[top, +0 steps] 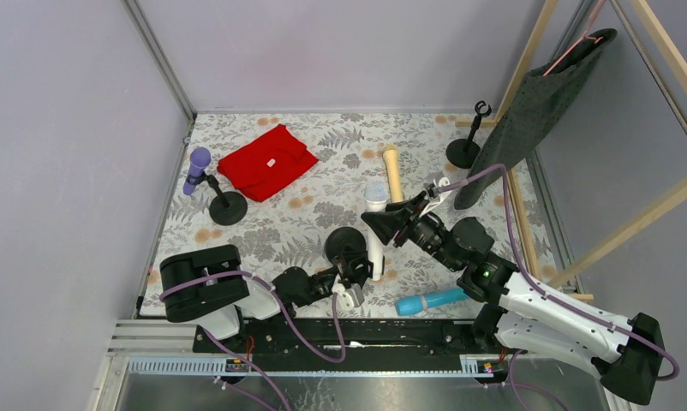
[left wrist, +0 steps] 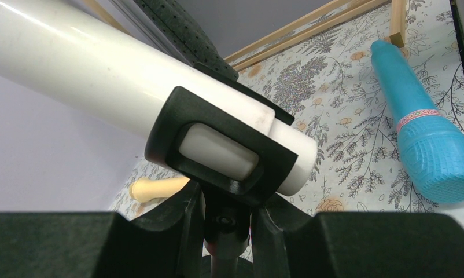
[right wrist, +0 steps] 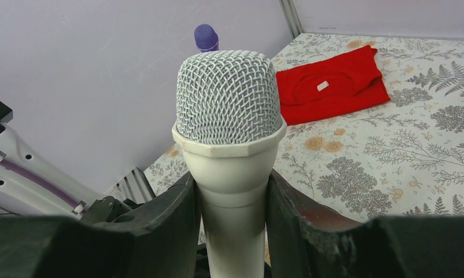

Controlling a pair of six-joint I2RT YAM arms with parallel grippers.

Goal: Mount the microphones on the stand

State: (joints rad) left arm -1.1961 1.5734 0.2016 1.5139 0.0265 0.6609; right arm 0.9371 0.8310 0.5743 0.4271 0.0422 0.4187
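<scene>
A white microphone [top: 375,205] sits in the black clip [left wrist: 218,145] of the middle stand [top: 343,243]. My right gripper [top: 385,224] is shut on the white microphone's neck, just under its mesh head [right wrist: 227,95], in the right wrist view [right wrist: 232,214]. My left gripper [top: 355,272] is shut on the stand's stem below the clip, in the left wrist view [left wrist: 227,229]. The purple microphone [top: 197,169] sits on the left stand [top: 229,208]. The cream-yellow microphone [top: 393,171] and the light blue microphone [top: 432,300] lie on the table.
A red cloth [top: 267,161] lies at the back left. Another black stand [top: 465,151] with a bare clip stands at the back right, beside a dark cloth [top: 528,111] hanging on a wooden frame [top: 528,51]. Grey walls close the left and back.
</scene>
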